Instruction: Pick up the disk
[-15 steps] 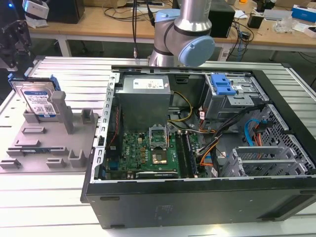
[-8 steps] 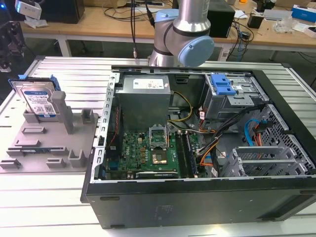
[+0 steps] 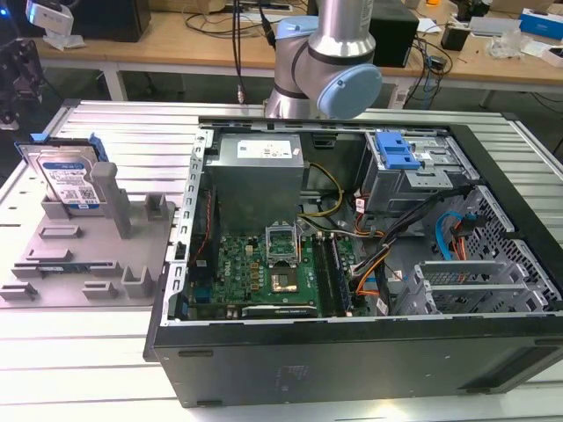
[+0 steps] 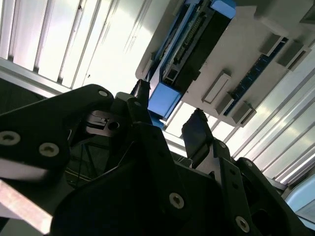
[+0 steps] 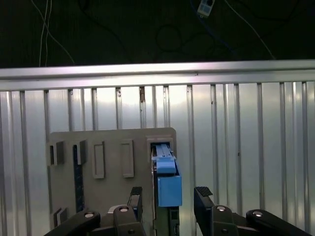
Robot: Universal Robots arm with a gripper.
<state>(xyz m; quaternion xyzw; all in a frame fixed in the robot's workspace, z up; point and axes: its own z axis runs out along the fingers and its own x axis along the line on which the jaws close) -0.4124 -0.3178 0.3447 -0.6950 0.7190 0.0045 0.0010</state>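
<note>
Exterior view: I see the disk [image 3: 66, 176] standing on edge in the grey fixture [image 3: 53, 264]. It is at the exterior view's left on the ribbed metal tabletop [image 3: 132, 132], beside the open computer case [image 3: 352, 378]. In the first wrist view my gripper [image 5: 168, 194] is spread wide and has hold of nothing. Its two fingers [image 5: 135, 196] sit on either side of the disk's blue rail, with a gap on each side. In the second wrist view the rail's blue end lies between the fingertips, close to one of them; I cannot tell whether they touch.
</note>
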